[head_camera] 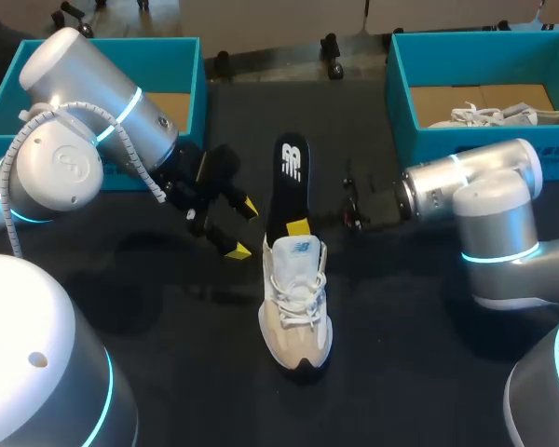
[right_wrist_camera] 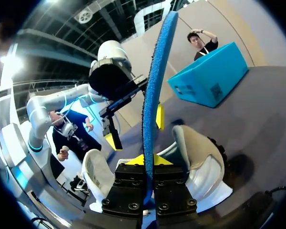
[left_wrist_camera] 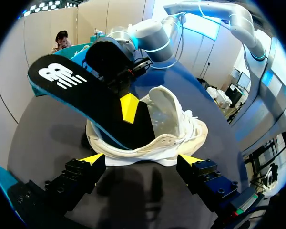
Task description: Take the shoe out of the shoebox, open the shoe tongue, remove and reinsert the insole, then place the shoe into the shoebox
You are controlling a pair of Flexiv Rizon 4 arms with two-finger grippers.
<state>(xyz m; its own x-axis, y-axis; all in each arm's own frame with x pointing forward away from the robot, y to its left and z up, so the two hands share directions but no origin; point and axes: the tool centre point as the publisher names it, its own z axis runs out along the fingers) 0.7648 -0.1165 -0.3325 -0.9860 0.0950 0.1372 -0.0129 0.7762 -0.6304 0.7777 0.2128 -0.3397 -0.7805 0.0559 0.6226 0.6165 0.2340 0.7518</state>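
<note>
- White lace-up sneaker (head_camera: pixel 296 307) stands upright mid-table on the dark tabletop (head_camera: pixel 168 307), toe near.
- Black foam insole with white logo (head_camera: pixel 292 177), blue underside: near end in the shoe opening, the rest sticks out toward the far side.
- Right gripper (head_camera: pixel 298 228): fingers clamped on the insole, just above the collar.
- Left gripper (head_camera: pixel 243 228): just left of the sneaker, fingers apart, holding nothing.
- Teal cardboard shoeboxes sit far left (head_camera: pixel 194 65) and far right (head_camera: pixel 401 93).
- The right box holds another pale shoe (head_camera: pixel 503 115).

Both arms come in low from the sides, grippers facing each other.
The left gripper (head_camera: pixel 243 229) hangs with fingers spread; the right gripper (right_wrist_camera: pixel 148 161) is pinched tight on the insole (head_camera: pixel 292 172).
</note>
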